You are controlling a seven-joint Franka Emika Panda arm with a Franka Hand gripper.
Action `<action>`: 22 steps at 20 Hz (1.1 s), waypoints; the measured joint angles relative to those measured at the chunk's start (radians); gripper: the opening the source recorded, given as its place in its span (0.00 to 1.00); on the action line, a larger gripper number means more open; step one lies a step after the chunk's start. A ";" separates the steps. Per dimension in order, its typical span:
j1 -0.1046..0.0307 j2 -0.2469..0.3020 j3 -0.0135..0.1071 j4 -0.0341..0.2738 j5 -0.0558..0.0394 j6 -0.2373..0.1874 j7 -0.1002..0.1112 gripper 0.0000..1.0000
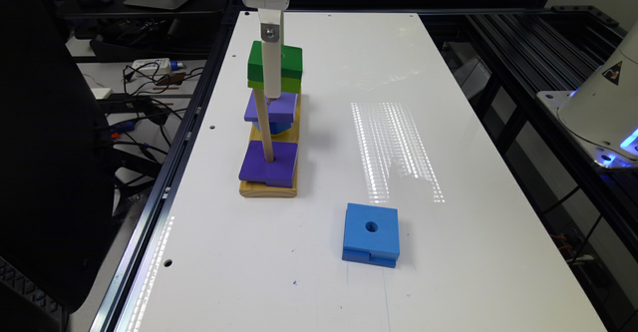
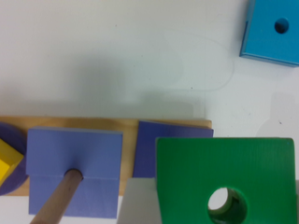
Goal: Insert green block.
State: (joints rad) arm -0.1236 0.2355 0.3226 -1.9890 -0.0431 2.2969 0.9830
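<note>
The green block (image 1: 285, 66), dark green over lime, hangs in the air above the near end of the wooden base (image 1: 269, 190), with my gripper (image 1: 272, 80) shut on it. In the wrist view the green block (image 2: 233, 163) is close up with its round hole showing, and one grey finger (image 2: 138, 207) lies against its side. A wooden peg (image 1: 264, 125) rises through the near purple block (image 1: 269, 165). A second purple block (image 1: 271, 106) sits mid-base. Whether a peg stands under the green block's hole I cannot tell.
A blue square block with a hole (image 1: 371, 235) lies on the white table (image 1: 448, 137), off to the exterior view's right of the base. A yellow piece (image 2: 7, 163) sits at one end of the base. Cables and a dark chair lie beyond the table's edge on the exterior view's left.
</note>
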 joint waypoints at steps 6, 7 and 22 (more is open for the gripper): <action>0.000 0.000 0.000 0.000 -0.0002 0.000 0.000 0.00; 0.000 0.000 0.000 0.000 -0.0002 0.000 0.000 0.00; -0.001 0.005 -0.002 0.004 -0.0026 0.016 0.000 0.00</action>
State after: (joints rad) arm -0.1245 0.2406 0.3205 -1.9852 -0.0457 2.3125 0.9830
